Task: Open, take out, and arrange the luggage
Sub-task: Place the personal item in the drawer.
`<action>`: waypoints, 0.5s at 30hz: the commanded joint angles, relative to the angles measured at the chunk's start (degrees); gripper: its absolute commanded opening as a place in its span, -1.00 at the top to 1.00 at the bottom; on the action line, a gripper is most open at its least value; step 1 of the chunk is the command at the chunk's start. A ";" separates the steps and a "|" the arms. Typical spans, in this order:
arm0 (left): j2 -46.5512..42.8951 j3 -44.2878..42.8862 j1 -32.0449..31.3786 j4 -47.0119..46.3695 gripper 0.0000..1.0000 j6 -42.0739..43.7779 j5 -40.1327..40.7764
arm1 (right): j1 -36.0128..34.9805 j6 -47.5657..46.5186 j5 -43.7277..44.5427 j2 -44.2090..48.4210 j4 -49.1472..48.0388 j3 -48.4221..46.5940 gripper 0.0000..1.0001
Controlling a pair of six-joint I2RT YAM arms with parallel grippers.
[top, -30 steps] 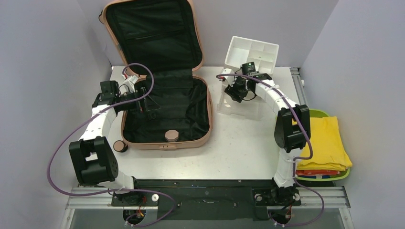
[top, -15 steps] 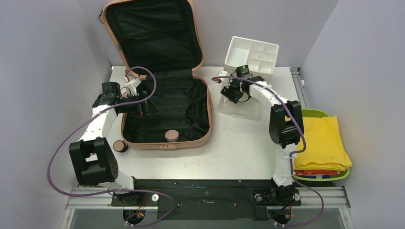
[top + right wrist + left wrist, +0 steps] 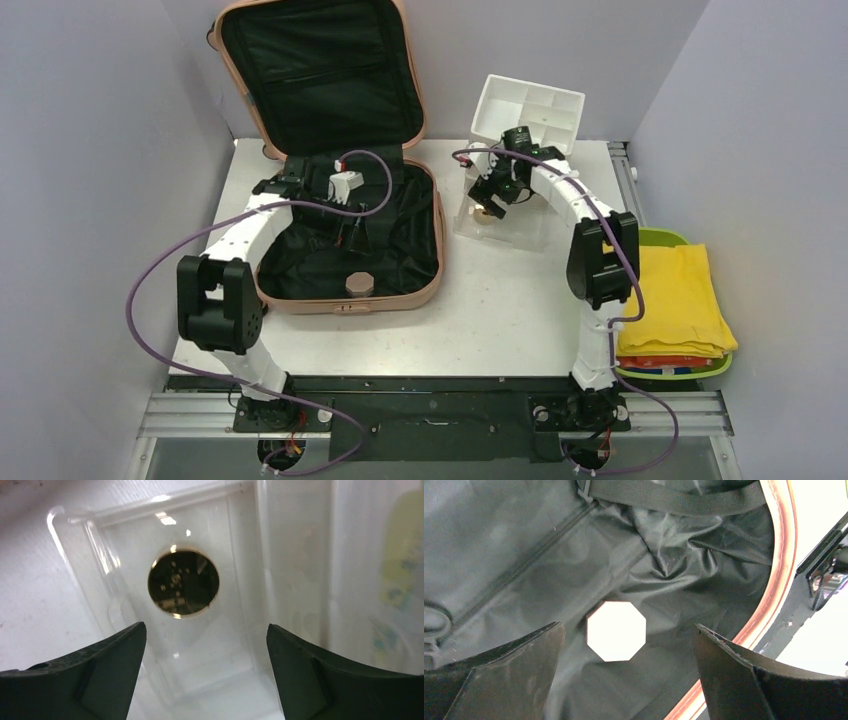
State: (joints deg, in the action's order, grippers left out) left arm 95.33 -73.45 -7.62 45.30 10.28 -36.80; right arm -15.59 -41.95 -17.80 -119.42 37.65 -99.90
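Pale octagonal piece [image 3: 616,630] on crinkled black lining [image 3: 684,565], salmon hard-shell luggage [image 3: 300,303]

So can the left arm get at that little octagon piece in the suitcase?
Probably yes. The suitcase lies open, the left gripper hangs over it with jaws wide, and the octagon piece sits uncovered on the black lining right below, with nothing in between.
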 commanded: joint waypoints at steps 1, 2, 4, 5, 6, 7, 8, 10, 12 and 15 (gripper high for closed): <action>4.20 -10.76 -2.92 9.52 -0.93 6.94 1.27 | 2.62 -3.07 0.32 10.12 18.18 -13.17 -0.71; 5.73 -11.85 -3.63 10.72 -0.93 7.69 1.74 | 2.95 -4.29 -0.12 11.20 24.36 -14.64 -0.72; 7.90 -14.66 -5.71 13.75 -0.93 9.72 1.61 | 3.47 -8.77 -2.07 15.17 31.98 -17.43 -0.73; 8.58 -16.54 -7.14 15.58 -0.93 10.18 1.62 | 3.60 -11.60 -3.10 18.56 33.64 -16.86 -0.74; 10.17 -17.47 -7.85 16.61 -0.93 11.18 1.61 | 3.81 -12.59 -3.41 20.38 35.54 -15.79 -0.74; 11.71 -18.98 -9.17 18.34 -0.93 11.52 1.52 | 3.86 -14.29 -4.09 23.73 35.99 -12.85 -0.77; 12.29 -19.43 -9.74 18.91 -0.93 11.65 1.58 | 3.96 -14.91 -4.44 25.43 36.40 -11.06 -0.78; 13.69 -19.55 -11.34 19.14 -0.93 11.12 2.31 | 4.02 -16.57 -5.35 29.51 36.16 -5.85 -0.80; 14.42 -18.29 -12.85 18.29 -0.93 11.21 4.59 | 4.01 -17.10 -6.18 32.29 35.32 -1.62 -0.80; 15.02 -15.79 -14.71 17.21 -0.93 13.11 9.97 | 3.93 -16.06 -7.98 33.45 34.98 0.82 -0.80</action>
State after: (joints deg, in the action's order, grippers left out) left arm 109.97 -90.59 -20.95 60.86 20.10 -32.58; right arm -11.40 -56.29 -22.65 -83.20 70.06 -103.22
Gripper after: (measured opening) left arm 0.965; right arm 0.900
